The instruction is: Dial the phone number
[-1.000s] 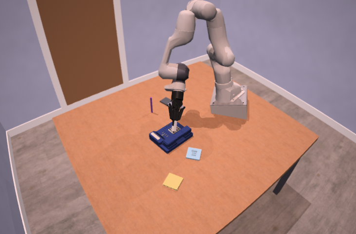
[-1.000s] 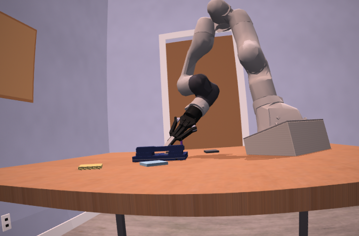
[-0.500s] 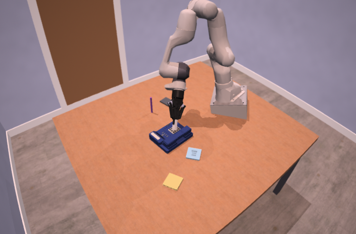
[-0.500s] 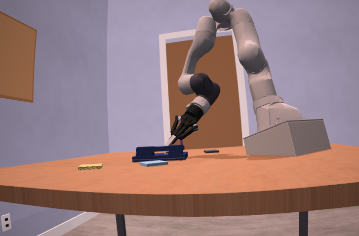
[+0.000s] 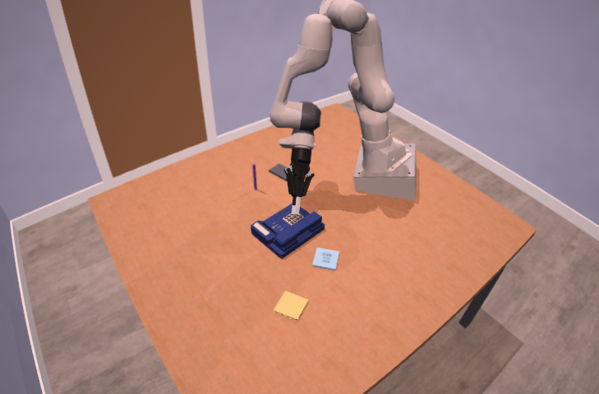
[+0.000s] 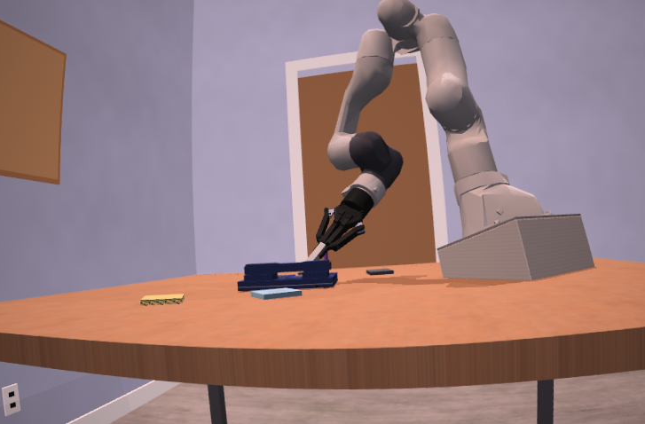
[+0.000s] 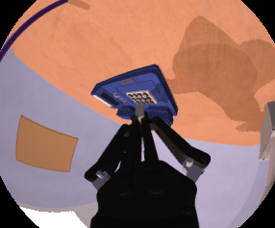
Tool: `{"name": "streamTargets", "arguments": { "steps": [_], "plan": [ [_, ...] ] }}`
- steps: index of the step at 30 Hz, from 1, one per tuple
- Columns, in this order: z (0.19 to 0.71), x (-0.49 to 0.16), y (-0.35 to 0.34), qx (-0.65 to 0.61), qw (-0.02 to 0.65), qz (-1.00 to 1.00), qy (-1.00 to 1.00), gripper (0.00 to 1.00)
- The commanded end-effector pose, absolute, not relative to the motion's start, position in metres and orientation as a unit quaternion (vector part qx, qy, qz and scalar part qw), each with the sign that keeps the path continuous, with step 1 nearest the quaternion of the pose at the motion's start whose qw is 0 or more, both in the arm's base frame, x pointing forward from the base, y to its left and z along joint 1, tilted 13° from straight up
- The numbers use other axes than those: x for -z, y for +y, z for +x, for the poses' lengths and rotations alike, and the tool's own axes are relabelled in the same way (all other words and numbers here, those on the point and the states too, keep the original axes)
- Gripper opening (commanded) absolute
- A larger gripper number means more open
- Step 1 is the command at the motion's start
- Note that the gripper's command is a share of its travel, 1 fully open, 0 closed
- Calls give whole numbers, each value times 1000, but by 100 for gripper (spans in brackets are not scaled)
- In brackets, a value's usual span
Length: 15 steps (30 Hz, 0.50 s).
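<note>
A dark blue desk phone (image 5: 284,228) (image 6: 286,278) (image 7: 136,92) sits mid-table with its handset (image 5: 296,236) in the cradle. Its grey keypad (image 5: 292,218) (image 7: 140,97) faces up. My gripper (image 5: 296,207) (image 6: 317,251) (image 7: 140,108) is shut, tilted, with its pale fingertips together just over the keypad's far edge. I cannot tell if the tip touches a key. A light blue note (image 5: 325,258) (image 6: 276,293) with small print lies on the table just in front of the phone.
A yellow pad (image 5: 291,305) (image 6: 161,299) lies nearer the front of the table. A purple pen (image 5: 254,176) (image 7: 31,26) stands upright behind the phone, beside a flat dark slab (image 5: 278,171) (image 6: 380,271). The robot base (image 5: 385,175) (image 6: 515,247) stands at the back right.
</note>
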<state>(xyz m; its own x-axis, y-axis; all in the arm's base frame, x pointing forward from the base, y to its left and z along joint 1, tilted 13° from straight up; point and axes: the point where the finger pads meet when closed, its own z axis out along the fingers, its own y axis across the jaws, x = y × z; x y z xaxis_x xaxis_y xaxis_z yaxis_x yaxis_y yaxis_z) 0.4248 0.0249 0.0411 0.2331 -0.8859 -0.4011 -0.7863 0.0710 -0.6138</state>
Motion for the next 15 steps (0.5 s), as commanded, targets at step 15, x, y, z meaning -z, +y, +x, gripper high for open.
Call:
{"name": "streamTargets", "arguments": {
  "steps": [15],
  "plan": [
    [425, -36, 23, 62, 398, -677, 616, 0]
  ]
}}
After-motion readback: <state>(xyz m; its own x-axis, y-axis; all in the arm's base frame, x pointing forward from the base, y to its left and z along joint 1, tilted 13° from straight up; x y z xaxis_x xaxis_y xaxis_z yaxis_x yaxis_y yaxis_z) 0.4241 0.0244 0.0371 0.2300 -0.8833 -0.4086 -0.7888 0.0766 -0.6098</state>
